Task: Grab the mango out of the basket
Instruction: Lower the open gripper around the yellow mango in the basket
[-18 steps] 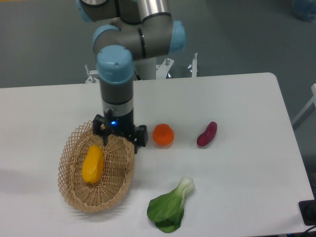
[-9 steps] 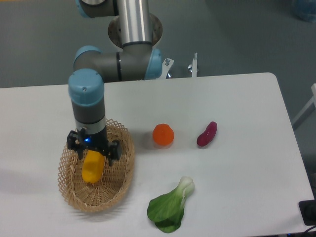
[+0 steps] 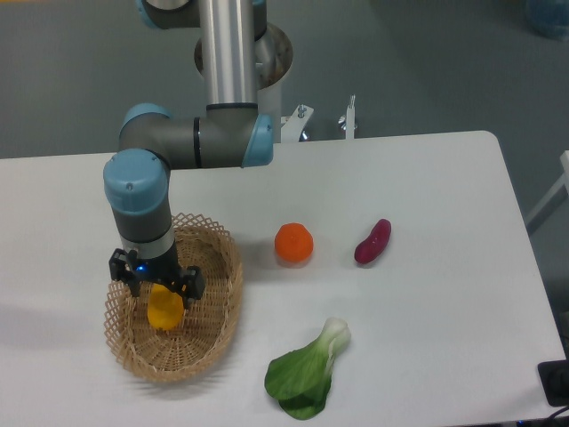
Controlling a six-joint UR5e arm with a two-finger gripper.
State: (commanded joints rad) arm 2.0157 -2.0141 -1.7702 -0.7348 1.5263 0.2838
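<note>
The pincer [image 3: 156, 286] hangs right over the mango [image 3: 164, 309], its jaws spread either side of the fruit's upper end, not visibly clenched. The mango lies in the basket [image 3: 212, 331] on the worktop [image 3: 427, 187]. Gripping and lifting remain.

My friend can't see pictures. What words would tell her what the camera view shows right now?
A grey and blue robot arm's gripper hangs low over a yellow-orange oblong mango in a tan woven wicker basket on a white table. A round orange fruit, a dark red-purple vegetable and a leafy green vegetable lie outside the basket.
</note>
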